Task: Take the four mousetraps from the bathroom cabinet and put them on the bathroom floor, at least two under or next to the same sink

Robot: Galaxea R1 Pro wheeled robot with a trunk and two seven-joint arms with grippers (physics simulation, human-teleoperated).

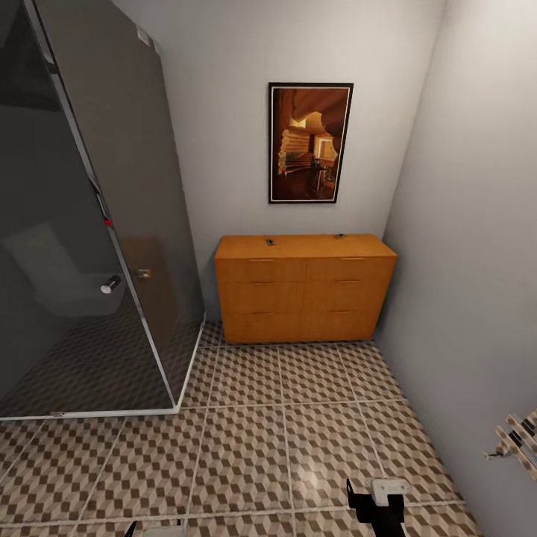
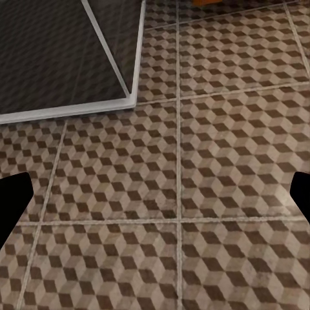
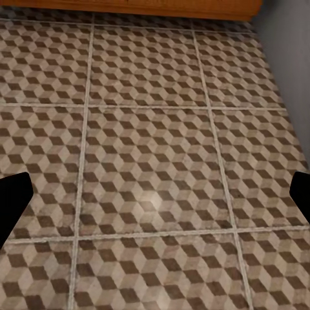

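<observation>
The orange-brown cabinet point(image 1: 306, 287) stands against the far wall with its drawers closed. Two tiny dark-and-brown mousetraps lie on its flat top, one left of the middle point(image 1: 269, 242) and one toward the right point(image 1: 339, 236). The cube-patterned bathroom floor point(image 1: 246, 440) stretches from me to the cabinet. My right gripper point(image 1: 375, 509) hangs low over the tiles. In its wrist view the right gripper point(image 3: 155, 197) is open and empty, with the cabinet's base point(image 3: 161, 8) far ahead. My left gripper point(image 2: 155, 200) is also open over bare tiles. The bathroom sink is out of view.
A dark glass shower enclosure point(image 1: 82, 224) with a white base rail point(image 2: 132, 97) fills the left side. A framed picture point(image 1: 310, 142) hangs above the cabinet. A grey wall point(image 1: 477, 261) closes the right side, with a towel rail point(image 1: 518, 440) sticking out low.
</observation>
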